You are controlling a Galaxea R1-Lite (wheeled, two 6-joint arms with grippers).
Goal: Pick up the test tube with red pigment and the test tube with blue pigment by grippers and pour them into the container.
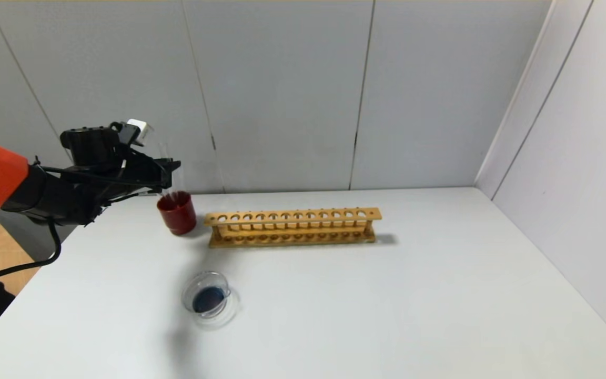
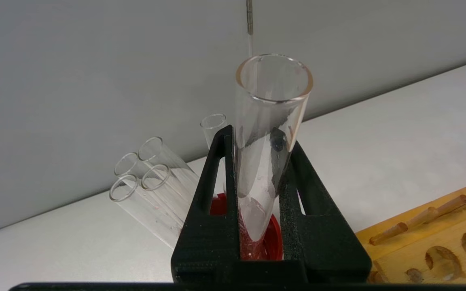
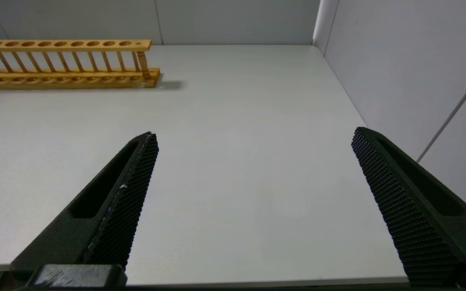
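My left gripper (image 1: pixel 169 176) is shut on a clear, empty-looking test tube (image 2: pixel 273 105), held upright with its rounded end just above the opaque dark red cup (image 1: pixel 177 213). The left wrist view shows my left gripper (image 2: pixel 259 137) with a finger on each side of the tube. No tube with orange-red or teal-blue liquid is in view. The container (image 1: pixel 209 300), a low clear beaker, stands at the front left of the table and holds dark blue liquid. My right gripper (image 3: pixel 254 134) is open and empty above the table's right part, outside the head view.
Several colourless empty tubes (image 2: pixel 152 182) lean in the red cup (image 2: pixel 275 242). An empty wooden tube rack (image 1: pixel 292 226) stands just right of the cup; it also shows in the left wrist view (image 2: pixel 439 242) and right wrist view (image 3: pixel 63 60). Grey walls close the back and right.
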